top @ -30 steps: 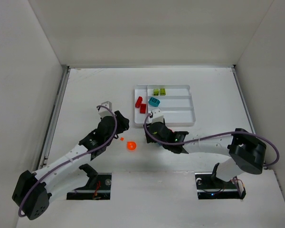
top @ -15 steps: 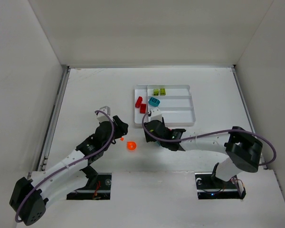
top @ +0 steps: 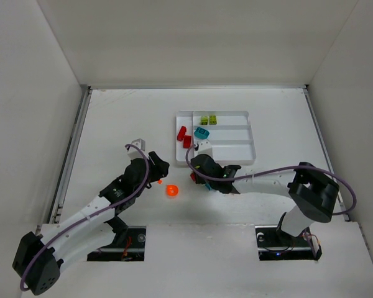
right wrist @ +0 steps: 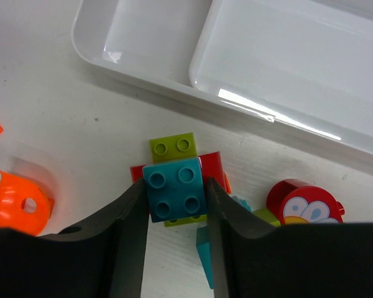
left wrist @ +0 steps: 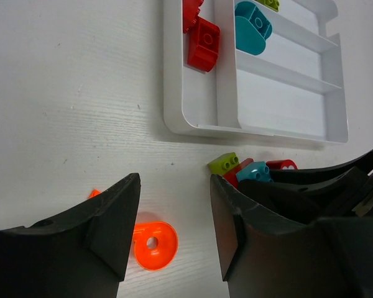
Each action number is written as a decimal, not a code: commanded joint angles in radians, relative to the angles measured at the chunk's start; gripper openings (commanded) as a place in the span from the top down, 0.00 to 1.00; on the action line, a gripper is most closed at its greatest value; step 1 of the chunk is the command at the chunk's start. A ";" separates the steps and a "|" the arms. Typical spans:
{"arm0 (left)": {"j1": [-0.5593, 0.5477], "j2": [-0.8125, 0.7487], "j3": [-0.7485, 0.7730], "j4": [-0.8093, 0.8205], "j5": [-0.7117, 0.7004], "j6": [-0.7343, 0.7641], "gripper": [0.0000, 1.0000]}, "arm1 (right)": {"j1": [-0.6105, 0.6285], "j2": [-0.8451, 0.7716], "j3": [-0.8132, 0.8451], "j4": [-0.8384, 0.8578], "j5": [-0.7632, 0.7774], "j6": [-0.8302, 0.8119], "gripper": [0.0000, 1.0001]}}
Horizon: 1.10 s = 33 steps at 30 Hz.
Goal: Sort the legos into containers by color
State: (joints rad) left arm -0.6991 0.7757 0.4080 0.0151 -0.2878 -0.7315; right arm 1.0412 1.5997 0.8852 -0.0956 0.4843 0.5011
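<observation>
The left fingers stand apart with nothing held between them, low over the white bench. A tiny orange piece lies on the bench just beside the left one, and an orange ring lies flat near it, showing in the gap in the left wrist view. More to the right, the right fingers press on both sides of a teal brick. This brick sits on top of a small heap on the bench, just in front of the tray. Under it a yellow-green brick and red ones show, and a red rounded piece with a bird picture lies to its right. In the tray, red bricks lie in the narrow side slot, a teal piece in the middle long slot, and yellow-green bricks in the far one.
</observation>
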 commanded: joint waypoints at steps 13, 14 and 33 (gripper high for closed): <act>-0.046 -0.058 0.017 0.132 0.047 -0.092 0.47 | -0.105 -0.201 -0.005 0.187 -0.197 0.105 0.78; -0.052 -0.056 0.018 0.152 0.053 -0.103 0.46 | -0.109 -0.214 -0.014 0.209 -0.216 0.122 0.78; -0.185 -0.007 -0.072 0.522 -0.008 -0.146 0.45 | -0.301 -0.356 -0.221 0.600 -0.541 0.591 0.79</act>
State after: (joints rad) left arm -0.8757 0.7582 0.3519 0.4129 -0.2714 -0.8734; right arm 0.7567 1.2659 0.6811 0.3435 0.0246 0.9756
